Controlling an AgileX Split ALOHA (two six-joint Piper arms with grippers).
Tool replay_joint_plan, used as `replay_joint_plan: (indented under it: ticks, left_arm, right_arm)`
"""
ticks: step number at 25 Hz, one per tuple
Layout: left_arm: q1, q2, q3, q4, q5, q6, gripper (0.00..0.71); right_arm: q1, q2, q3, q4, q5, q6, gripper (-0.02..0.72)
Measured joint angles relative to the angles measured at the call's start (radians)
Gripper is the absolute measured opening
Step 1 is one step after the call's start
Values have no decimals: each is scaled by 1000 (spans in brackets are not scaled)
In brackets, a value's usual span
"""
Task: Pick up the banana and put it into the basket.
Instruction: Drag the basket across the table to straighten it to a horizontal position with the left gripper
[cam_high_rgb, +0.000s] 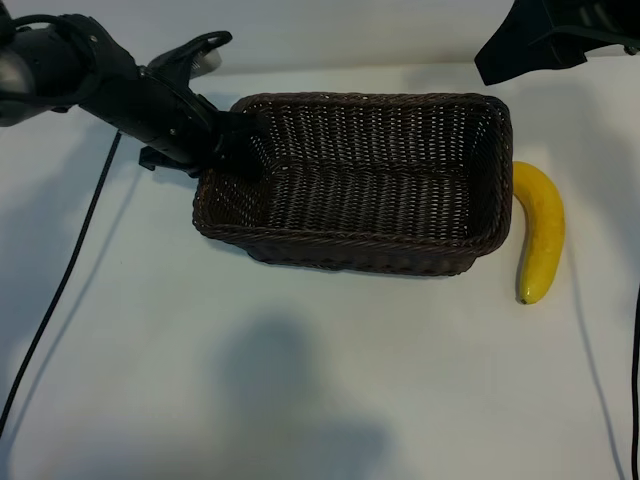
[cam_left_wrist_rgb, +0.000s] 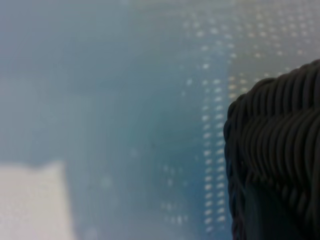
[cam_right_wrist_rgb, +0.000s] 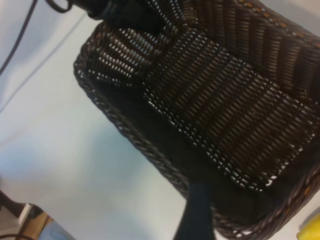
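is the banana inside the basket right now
No, the banana lies on the table just outside the right end of the basket, whose inside holds nothing.

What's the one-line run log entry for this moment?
left gripper: shut on dark brown woven wicker basket rim | right gripper: raised, open | curved yellow banana: on table beside basket, untouched

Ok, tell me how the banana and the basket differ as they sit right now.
The banana is smooth and bright yellow; the basket is dark brown woven wicker. The banana is a slim curved piece, the basket a larger rectangular container, and empty. The banana lies untouched beside the basket's right end, while the left gripper is shut on the basket's left rim. Both rest on the white table.
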Motion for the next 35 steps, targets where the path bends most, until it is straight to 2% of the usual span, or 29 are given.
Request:
replay_joint_plan:
  ticks: [15, 16, 18, 21, 23, 25, 35]
  left_arm:
    - [-1, 40, -6, 37, -38, -51, 156]
    - [-1, 40, -6, 36, -38, -52, 178]
    - [-1, 40, -6, 23, -32, -52, 274]
    - [-1, 40, -6, 17, -30, -54, 509]
    - [-1, 40, -6, 14, -30, -55, 599]
    - [-1, 40, -6, 2, -22, -55, 626]
    - [-1, -69, -6, 24, 15, -49, 623]
  right_arm:
    - [0, 0, 0, 0, 0, 0, 605]
    - [0, 0, 0, 0, 0, 0, 605]
    - [0, 0, 0, 0, 0, 0, 605]
    - [0, 0, 0, 0, 0, 0, 605]
    - [0, 0, 0, 0, 0, 0, 605]
    - [0, 0, 0, 0, 0, 0, 605]
    - [0, 0, 0, 0, 0, 0, 605]
